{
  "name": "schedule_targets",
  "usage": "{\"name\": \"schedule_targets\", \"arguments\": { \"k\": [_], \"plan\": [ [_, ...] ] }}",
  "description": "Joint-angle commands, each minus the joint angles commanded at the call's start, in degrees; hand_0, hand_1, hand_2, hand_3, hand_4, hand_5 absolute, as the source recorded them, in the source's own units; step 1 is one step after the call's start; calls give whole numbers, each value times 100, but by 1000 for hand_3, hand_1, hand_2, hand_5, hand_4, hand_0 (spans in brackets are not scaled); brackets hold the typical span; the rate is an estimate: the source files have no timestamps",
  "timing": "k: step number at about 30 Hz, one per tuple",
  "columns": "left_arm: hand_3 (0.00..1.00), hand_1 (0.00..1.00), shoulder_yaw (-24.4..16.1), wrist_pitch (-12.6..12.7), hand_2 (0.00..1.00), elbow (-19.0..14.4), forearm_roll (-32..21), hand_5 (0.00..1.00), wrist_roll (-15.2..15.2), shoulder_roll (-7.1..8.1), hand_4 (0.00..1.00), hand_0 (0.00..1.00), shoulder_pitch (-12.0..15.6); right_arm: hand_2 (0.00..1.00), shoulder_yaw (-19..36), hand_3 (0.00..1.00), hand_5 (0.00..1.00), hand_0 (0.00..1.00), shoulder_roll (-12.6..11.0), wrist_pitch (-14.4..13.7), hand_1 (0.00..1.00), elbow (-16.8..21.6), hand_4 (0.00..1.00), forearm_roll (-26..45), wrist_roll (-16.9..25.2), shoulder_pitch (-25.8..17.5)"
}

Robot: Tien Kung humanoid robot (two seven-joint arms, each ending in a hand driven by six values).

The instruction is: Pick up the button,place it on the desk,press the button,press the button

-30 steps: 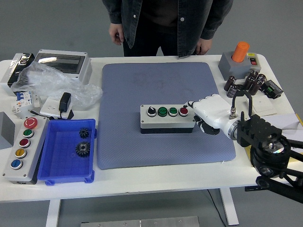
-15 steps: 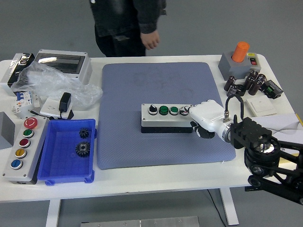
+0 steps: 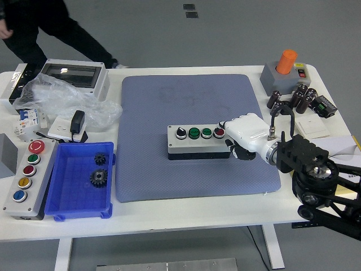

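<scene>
1. Head view: the grey four-button control box [image 3: 198, 141] lies on the blue-grey mat [image 3: 192, 107], at its middle, on the white bench [image 3: 169, 212].
2. The right white robot hand [image 3: 243, 135] sits against the box's right end, beside the red button [image 3: 218, 132]; fingers [image 3: 232, 124] curled, apparently clamped on nothing.
3. Risk: a sideways push could slide the box along the mat instead of pressing.
4. Risk: a finger landing off-centre may catch the neighbouring green button [image 3: 206, 132].
5. Left hand is out of view.

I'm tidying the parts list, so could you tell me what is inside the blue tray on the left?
The blue tray holds two dark gears: a smaller gear nearer the back and a larger gear in front of it. The rest of its floor looks bare; nothing covers it.
</scene>
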Motion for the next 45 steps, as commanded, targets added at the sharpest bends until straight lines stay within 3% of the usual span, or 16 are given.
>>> {"name": "schedule_targets", "arguments": {
  "k": [15, 24, 34, 41, 42, 45],
  "plan": [
    [626, 706, -14, -35, 634, -3, 11, 381, -30, 1, 590, 690, -7, 259, -80, 780, 2, 553, 188, -89, 454, -684, 363, 234, 133, 23],
    [626, 707, -60, -18, 635, -8, 40, 384, -50, 7, 594, 690, -12, 256, -77, 770, 2, 535, 150, -88, 448, -536, 366, 230, 140, 19],
    [627, 707, -5, -32, 636, -5, -3, 385, -33, -3, 594, 691, 9, 256, 663, 765, 2, 536, -100, -208, 449, -123, 368, 355, 291, -43],
    [625, 708, 32, -37, 636, -3, -35, 385, -18, -11, 595, 690, 19, 256, 1005, 766, 2, 536, -51, -650, 445, -284, 379, 802, 757, -240],
    [625, 709, 39, -36, 636, -2, -42, 385, -14, -12, 596, 691, 23, 540, 1085, 850, 315, 517, -17, -762, 513, -338, 789, 916, 870, -300],
    [625, 709, 53, -33, 636, -1, -57, 385, -3, -18, 596, 691, 36, 540, 1382, 850, 315, 517, 112, -1090, 513, -482, 789, 1256, 1216, -509]
  ]
}}
